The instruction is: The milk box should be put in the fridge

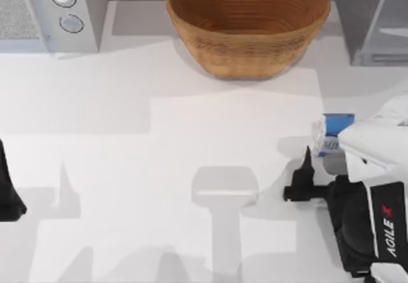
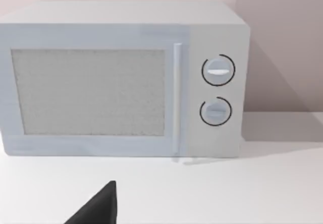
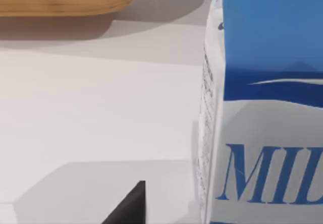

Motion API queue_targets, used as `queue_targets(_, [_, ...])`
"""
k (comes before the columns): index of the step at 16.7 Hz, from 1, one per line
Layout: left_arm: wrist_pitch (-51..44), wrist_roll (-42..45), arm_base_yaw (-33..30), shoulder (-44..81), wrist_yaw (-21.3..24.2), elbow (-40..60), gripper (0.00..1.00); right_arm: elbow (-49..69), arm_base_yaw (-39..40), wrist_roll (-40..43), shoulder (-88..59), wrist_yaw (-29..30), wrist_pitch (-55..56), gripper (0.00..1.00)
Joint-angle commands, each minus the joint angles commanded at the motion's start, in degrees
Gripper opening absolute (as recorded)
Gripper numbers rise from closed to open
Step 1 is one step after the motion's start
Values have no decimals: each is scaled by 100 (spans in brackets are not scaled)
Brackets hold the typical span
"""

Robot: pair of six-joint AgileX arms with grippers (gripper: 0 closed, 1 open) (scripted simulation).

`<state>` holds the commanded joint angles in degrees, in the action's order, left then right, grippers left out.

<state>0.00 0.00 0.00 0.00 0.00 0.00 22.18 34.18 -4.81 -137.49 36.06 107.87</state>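
Our right gripper sits near the right edge of the table, just short of the milk box. One dark fingertip points toward the carton; we see no contact between them. How wide the claw stands we cannot tell, since our own arm covers the second finger from above. The wrist camera shows the carton close up, upright, blue on top, "MIL" in blue on white below, with one finger tip beside it and apart from it.

The milk box stands on the table near its right edge, well forward of the fridge, which occupies the far right corner. The wicker bowl sits at the middle of the far edge, the microwave in the far left corner.

Our left arm is parked at the left edge, facing the microwave; claw opening not discernible.
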Motion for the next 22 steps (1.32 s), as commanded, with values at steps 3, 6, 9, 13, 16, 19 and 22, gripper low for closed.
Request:
queue_targets(3, [0, 0, 0, 0, 0, 0, 100, 147, -34, -186, -309, -156, -206, 100])
queue_targets(6, [0, 0, 0, 0, 0, 0, 100, 319, -125, -49, -175, -138, -189, 100])
queue_targets(9, [0, 0, 0, 0, 0, 0, 100, 477, -235, 41, -108, -227, -337, 100])
queue_targets(13, [0, 0, 0, 0, 0, 0, 100, 705, -406, 66, -55, -401, -610, 100])
queue_targets(16, [0, 0, 0, 0, 0, 0, 100, 863, -521, 80, -28, -517, -786, 100])
queue_targets(19, [0, 0, 0, 0, 0, 0, 100, 958, -589, 88, -18, -584, -886, 100])
queue_targets(22, [0, 0, 0, 0, 0, 0, 100, 966, -595, 88, -18, -590, -895, 100])
